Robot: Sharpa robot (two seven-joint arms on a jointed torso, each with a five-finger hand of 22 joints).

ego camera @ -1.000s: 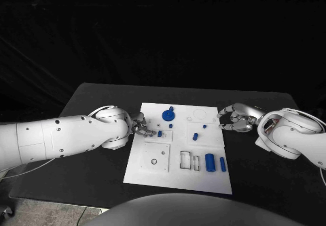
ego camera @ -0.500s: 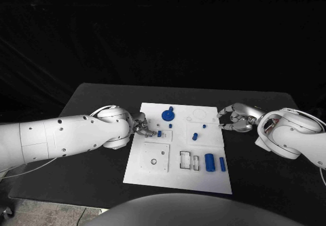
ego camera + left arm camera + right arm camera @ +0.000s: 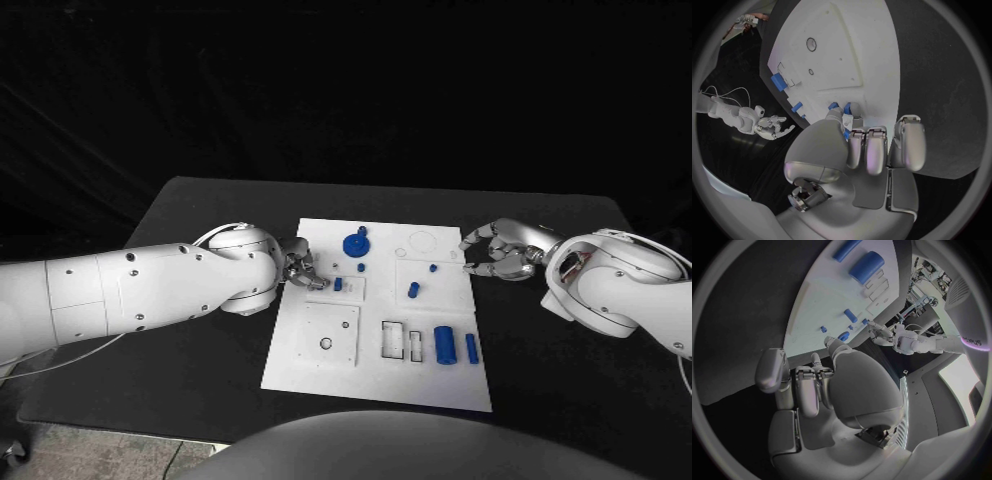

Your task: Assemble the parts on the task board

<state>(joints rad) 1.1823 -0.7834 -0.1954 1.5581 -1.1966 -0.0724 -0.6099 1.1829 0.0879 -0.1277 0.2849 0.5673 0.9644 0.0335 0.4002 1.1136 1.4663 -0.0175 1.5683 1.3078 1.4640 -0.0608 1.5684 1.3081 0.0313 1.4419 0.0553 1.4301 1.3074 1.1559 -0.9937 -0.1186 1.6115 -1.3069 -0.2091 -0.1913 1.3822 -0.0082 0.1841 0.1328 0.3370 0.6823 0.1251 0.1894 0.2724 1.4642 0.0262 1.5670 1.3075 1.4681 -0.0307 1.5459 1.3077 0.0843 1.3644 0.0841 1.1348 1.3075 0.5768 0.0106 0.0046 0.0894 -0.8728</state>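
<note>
Here, in the head view, the white task board (image 3: 378,320) lies in the middle of the black table (image 3: 188,215). The left hand (image 3: 300,270) sits at the board's left edge, fingers curled in toward a small blue part (image 3: 339,284) just beside them; whether they grip it cannot be told from above. The right hand (image 3: 498,256) hovers at the board's right edge with fingers curled, near a small blue peg (image 3: 433,268) but apart from it. On the board, a round blue gear-like part (image 3: 356,243) sits near the far edge, a short blue piece (image 3: 414,290) lies mid-board, and a wide blue cylinder (image 3: 446,345) and a slimmer one (image 3: 472,348) lie side by side on the near right, next to rectangular recesses (image 3: 394,340).

In the left wrist view, the left hand's fingertips (image 3: 856,135) close around the small blue part (image 3: 846,108) on the board (image 3: 826,50).

In the right wrist view, the right hand (image 3: 826,385) has its fingers drawn together with nothing visible in them, over the board's edge (image 3: 817,305).
</note>
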